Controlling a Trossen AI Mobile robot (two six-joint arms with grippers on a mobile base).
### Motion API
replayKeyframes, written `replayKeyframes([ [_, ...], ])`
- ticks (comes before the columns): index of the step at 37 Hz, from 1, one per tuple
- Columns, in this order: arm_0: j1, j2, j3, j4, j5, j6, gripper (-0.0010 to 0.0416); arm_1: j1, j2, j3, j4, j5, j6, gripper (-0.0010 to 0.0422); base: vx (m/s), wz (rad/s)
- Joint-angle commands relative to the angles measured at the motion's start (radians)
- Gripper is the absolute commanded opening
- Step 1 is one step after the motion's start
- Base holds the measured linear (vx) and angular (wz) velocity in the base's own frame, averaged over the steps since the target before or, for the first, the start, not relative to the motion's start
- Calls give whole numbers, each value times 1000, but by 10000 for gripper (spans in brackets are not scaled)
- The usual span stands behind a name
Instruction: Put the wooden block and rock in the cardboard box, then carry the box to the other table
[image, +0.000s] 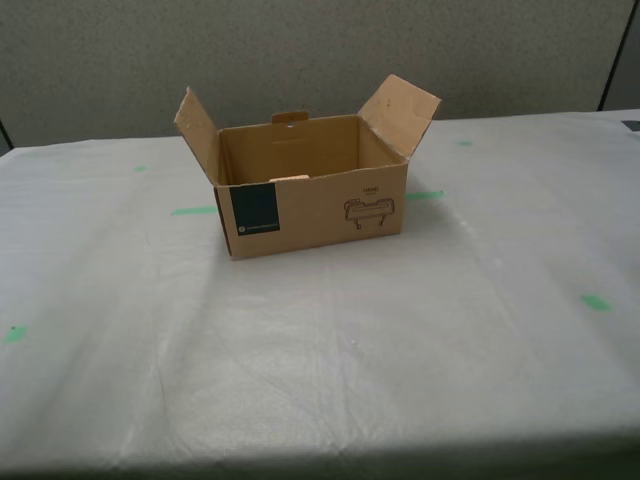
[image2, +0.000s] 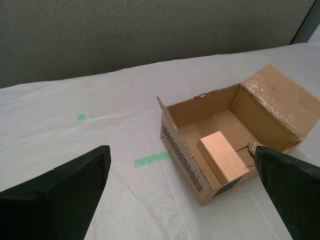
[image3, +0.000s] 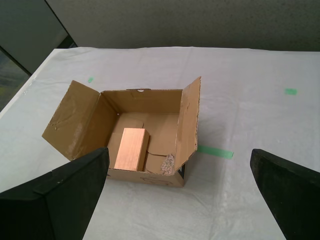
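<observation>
The cardboard box (image: 310, 190) sits upper centre on the desk (image: 420, 340), wooden block (image3: 130, 149) and rock (image3: 167, 163) inside; both grippers' fingers (image3: 75, 190) spread, empty; an uneven lift could tip it.

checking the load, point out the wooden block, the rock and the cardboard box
wooden block (image3: 131, 148), first wrist view, top face
rock (image3: 167, 163), first wrist view, its middle
cardboard box (image: 320, 210), exterior view, front wall

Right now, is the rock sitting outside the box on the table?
No, the rock lies inside the cardboard box, on its floor next to the wooden block.
</observation>
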Motion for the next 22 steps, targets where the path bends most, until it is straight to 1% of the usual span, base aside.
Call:
replayKeyframes([
  [1,-1,0,0,2,3,0,394,0,0,1,1,-2,1,394,0,0],
  [22,-1,0,0,2,3,0,393,0,0,1,1,-2,1,394,0,0],
])
